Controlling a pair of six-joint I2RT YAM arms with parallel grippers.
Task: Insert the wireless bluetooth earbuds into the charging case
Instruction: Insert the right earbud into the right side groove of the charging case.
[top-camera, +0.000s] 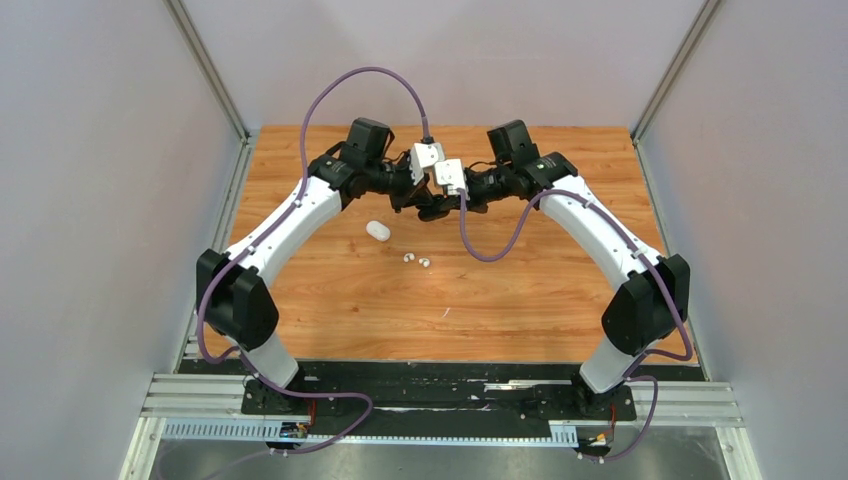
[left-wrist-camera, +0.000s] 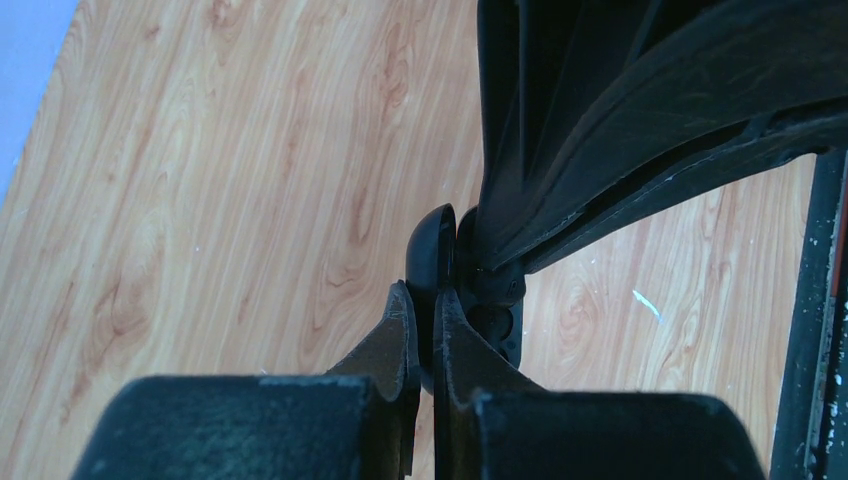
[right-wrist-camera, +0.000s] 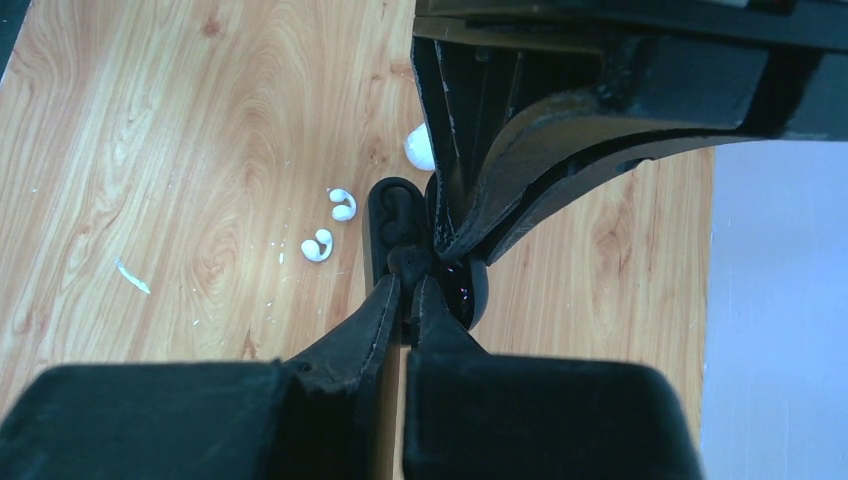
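The left gripper (left-wrist-camera: 425, 320) pinches the open black case (left-wrist-camera: 430, 245) tight. The right gripper (right-wrist-camera: 408, 290) looks squeezed on a black earbud (right-wrist-camera: 410, 262). Next, push it gently into the case.

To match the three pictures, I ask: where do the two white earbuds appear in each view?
Top external: white earbuds, just below the centre.
Left wrist: not in it.
Right wrist: white earbuds left of centre, beside the black charging case.
Shared landmark: that case, mid-picture in both wrist views.
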